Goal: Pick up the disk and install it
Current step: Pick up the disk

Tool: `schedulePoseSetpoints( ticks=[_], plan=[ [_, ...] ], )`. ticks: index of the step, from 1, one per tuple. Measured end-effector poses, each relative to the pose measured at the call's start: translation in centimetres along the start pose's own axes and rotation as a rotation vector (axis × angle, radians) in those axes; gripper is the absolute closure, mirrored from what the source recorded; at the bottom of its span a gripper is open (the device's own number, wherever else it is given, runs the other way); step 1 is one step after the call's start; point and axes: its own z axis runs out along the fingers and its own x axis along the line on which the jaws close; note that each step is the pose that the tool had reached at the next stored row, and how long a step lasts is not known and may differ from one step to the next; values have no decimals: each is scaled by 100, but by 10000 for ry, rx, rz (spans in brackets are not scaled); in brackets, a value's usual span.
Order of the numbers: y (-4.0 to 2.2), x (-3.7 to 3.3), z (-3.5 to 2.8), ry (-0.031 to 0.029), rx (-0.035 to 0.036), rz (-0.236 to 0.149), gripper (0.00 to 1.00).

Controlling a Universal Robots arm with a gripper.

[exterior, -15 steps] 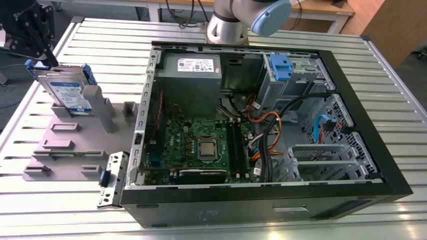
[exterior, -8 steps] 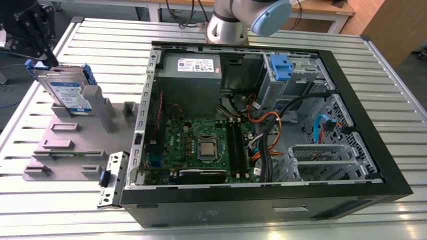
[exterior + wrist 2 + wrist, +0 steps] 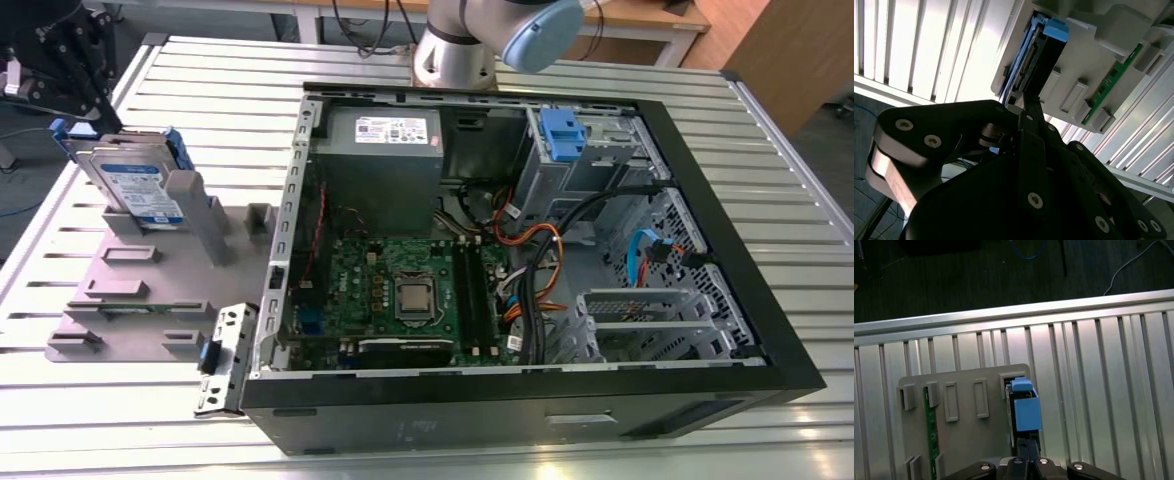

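Your disk [image 3: 144,192] stands on edge in the grey stand [image 3: 127,300], at the exterior view's left. The gripper [image 3: 1026,446] sits at its end, fingers drawn nearly together, apparently pinching the blue carrier [image 3: 1027,412]. Expect a stiff, fairly heavy, shock-sensitive load. Hold the plastic frame, not the label face.

Ribbed metal table [image 3: 801,200], dark floor [image 3: 954,280]

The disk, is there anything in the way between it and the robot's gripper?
No, nothing visible is in the way. The disk stands on edge in the grey holder, and in both wrist views the gripper sits right at the disk's blue end, with nothing seen between them.
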Motion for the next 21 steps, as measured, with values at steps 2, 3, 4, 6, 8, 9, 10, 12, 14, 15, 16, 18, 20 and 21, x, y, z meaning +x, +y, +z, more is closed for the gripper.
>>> schedulePoseSetpoints(
  ticks=[2,3,4,6,8,9,10,12,14,15,16,18,20,21],
  plan=[
    [0,0,0,0,0,0,89],
    [-1,0,0,0,-1,-1,89],
    [-1,0,-1,1,-1,-1,89],
    [-2,0,7,0,0,-1,89],
    [-2,0,10,1,-2,0,89],
    [-2,0,11,2,-2,0,89],
    [-2,1,11,1,-2,-1,89],
    [-3,0,16,-1,1,-1,89],
    [-4,0,19,1,-2,-1,89],
    [-5,0,20,1,-1,-1,89],
    [-5,0,21,1,-2,-1,89],
    [-5,0,21,1,-1,-1,89],
    [-5,0,21,0,-1,-1,89],
    [-5,0,21,1,-1,-1,89]
  ],
)
